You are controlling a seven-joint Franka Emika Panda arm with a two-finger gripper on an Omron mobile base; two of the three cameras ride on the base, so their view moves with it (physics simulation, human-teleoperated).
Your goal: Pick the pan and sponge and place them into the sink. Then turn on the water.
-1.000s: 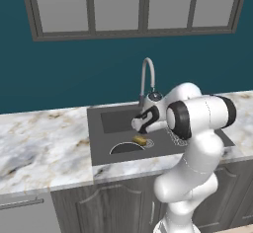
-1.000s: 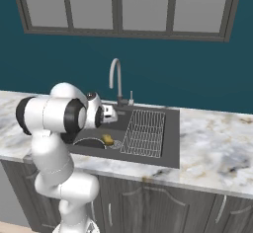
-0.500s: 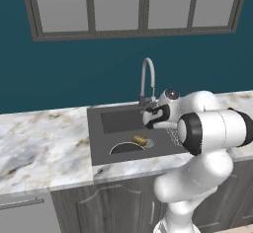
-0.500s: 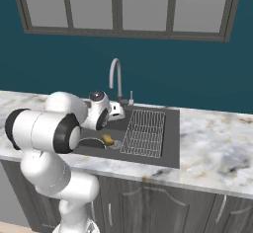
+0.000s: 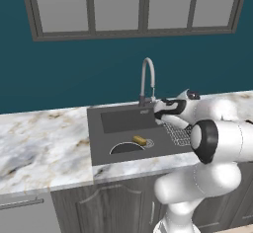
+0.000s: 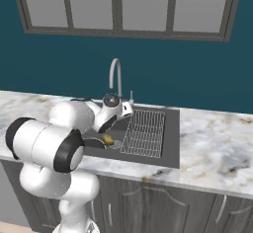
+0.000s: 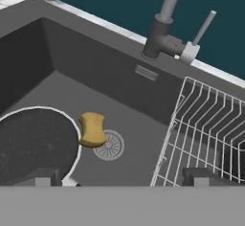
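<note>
The black pan (image 7: 33, 146) lies on the floor of the dark grey sink (image 7: 95, 72), at its near-left side. The yellow-brown sponge (image 7: 93, 129) rests against the pan's rim, beside the round drain (image 7: 111, 147). My gripper (image 7: 124, 177) hangs open above the basin with nothing between its fingertips (image 7: 48, 177). It faces the silver faucet's dark base (image 7: 159, 40) and small side lever (image 7: 203, 28). From the base, the gripper (image 5: 158, 112) sits just right of the faucet (image 5: 147, 79), above the sponge (image 5: 140, 139) and pan (image 5: 126, 148). No stream of water is seen.
A wire rack (image 7: 208, 134) fills the sink's right section. Marbled white countertop (image 5: 44, 148) runs on both sides (image 6: 217, 148). A teal wall with a window (image 5: 138, 7) stands behind the faucet. My own elbow (image 6: 49, 145) covers part of the pan in the right base view.
The hand has drawn up and away from the sponge toward the faucet's side, and the elbow has swung outward and lower. Pan and sponge have stayed put in the sink.
</note>
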